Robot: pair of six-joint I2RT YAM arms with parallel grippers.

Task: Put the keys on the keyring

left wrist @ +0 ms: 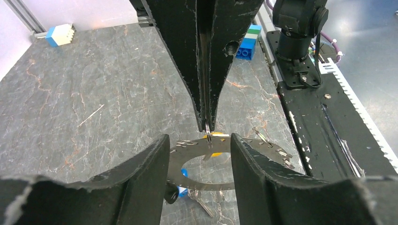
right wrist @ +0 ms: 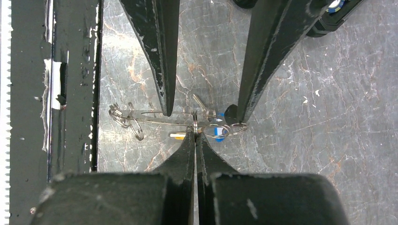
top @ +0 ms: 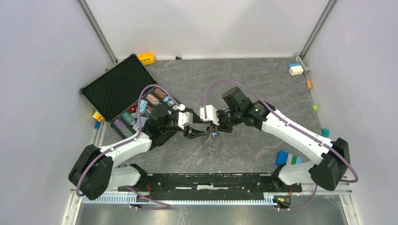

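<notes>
Left gripper (left wrist: 198, 138) splayed — right gripper (left wrist: 207, 126) pinched

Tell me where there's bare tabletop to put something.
Crowded: centre, where left gripper and right gripper meet at the flat silvery keyring, and by the open black case. Free: grey marble tabletop beyond them, up to the back wall and the blue-white block.

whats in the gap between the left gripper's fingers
The keyring spans that gap, its far edge pinched by the shut right gripper; the left wrist view shows it best.
</notes>
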